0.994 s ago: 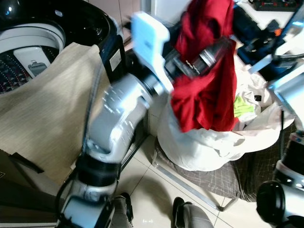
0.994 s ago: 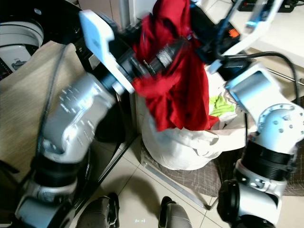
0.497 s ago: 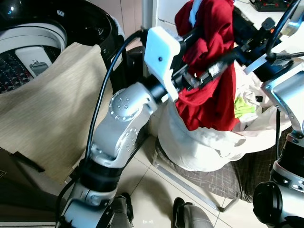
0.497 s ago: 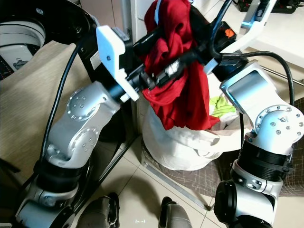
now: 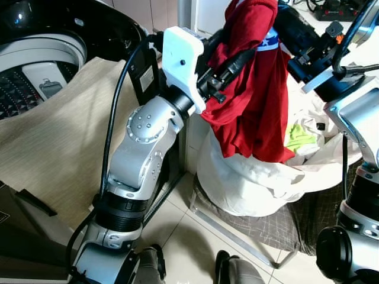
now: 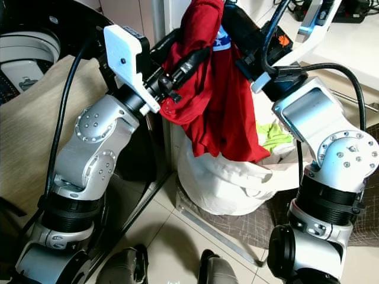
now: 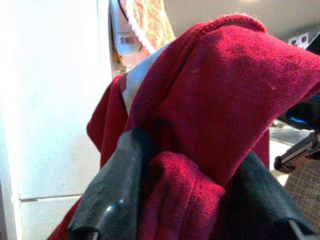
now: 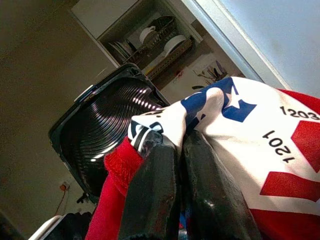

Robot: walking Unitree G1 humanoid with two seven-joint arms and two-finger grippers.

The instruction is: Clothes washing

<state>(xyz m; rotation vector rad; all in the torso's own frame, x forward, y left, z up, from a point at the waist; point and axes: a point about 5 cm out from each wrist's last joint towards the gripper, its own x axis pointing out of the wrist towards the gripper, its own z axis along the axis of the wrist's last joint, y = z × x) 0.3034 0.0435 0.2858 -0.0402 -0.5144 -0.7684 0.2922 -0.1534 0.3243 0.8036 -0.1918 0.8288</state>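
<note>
Silver screw-studded arms; black cables; white wrist box [image 5: 182, 58].

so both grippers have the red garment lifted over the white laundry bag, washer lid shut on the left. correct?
Not quite: the washer is open, not shut. The left eye view shows its drum. The rest holds: the left gripper and right gripper both clamp the red garment, held above the white laundry bag.
</note>
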